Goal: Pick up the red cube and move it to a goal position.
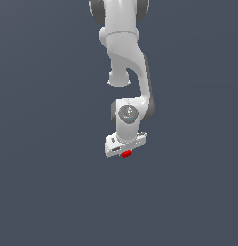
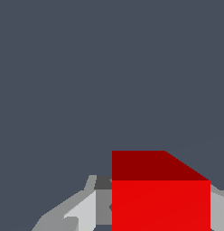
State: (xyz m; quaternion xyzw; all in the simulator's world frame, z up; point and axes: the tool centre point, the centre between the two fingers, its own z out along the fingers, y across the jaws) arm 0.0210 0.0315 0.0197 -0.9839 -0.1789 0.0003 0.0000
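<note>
Gripping the red cube (image 2: 161, 205), smooth flat-faced block, between closed pale grey jaws, glossy white arm (image 1: 125, 57) above

The grey surface (image 1: 49, 192) lay bare on every side of the arm (image 1: 125, 57), toward both the exterior view's left and right and in the foreground, so open passage showed in all those directions. The only bodies in the scene were the arm itself, reaching down from the top of the exterior view, and the red cube (image 1: 125, 153) lodged at the gripper (image 1: 124, 153). In the wrist view the red cube (image 2: 161, 198) filled the space between the grey fingers (image 2: 75, 216), blocking that gap; beyond it only plain surface showed.
</note>
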